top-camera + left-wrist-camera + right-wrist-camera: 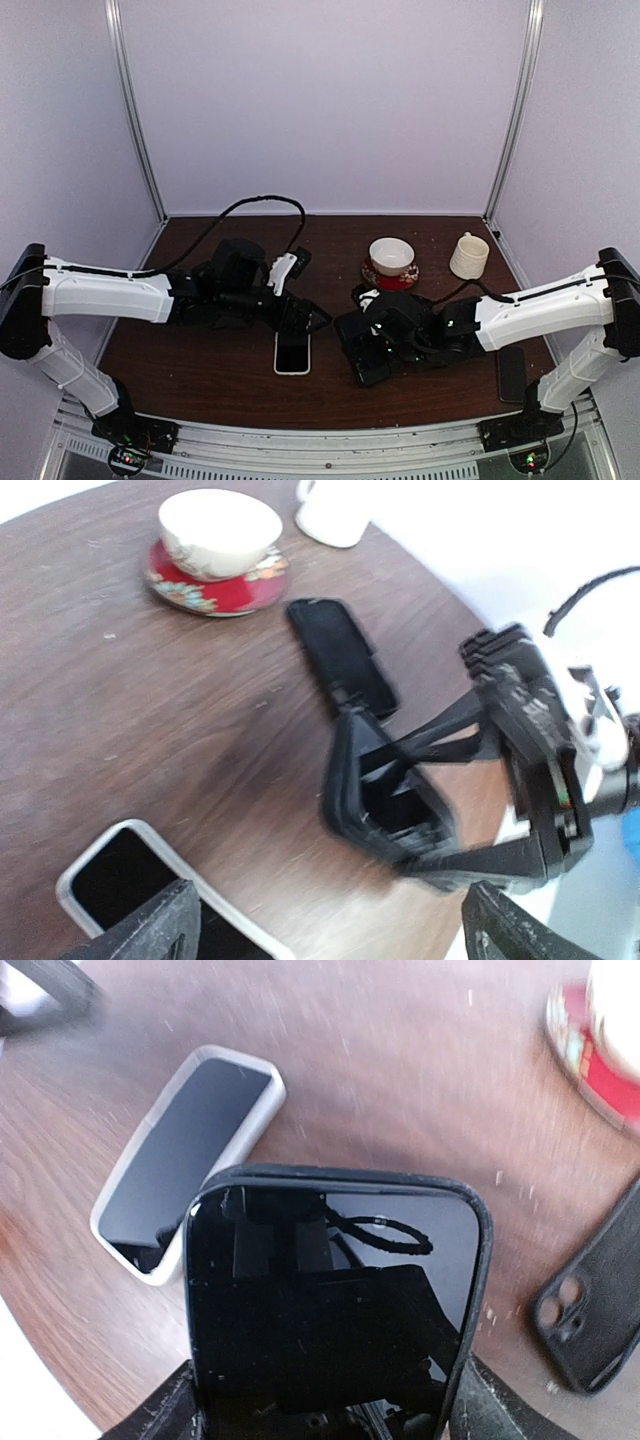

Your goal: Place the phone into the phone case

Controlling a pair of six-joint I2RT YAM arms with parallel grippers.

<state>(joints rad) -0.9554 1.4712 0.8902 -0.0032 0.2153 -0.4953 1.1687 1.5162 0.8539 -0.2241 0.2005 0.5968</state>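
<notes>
The right fingers (170,1412) clamp the lower sides of a black phone (330,1300), its screen facing the wrist camera. Only their tips show at the frame's bottom corners, and the phone's lower end is cut off. A dark rim runs round its top, but whether that is a case cannot be told. To the right of these fingers, 1 black case (590,1300) lies empty on the surface (400,1080), partly cropped. The left fingers (150,930) stand wide apart, gripping nothing. A white-cased phone (120,875) lies just beside 1 of them, its near end hidden. Beyond, a cup (218,525) sits on a red saucer (215,588), slightly blurred.
</notes>
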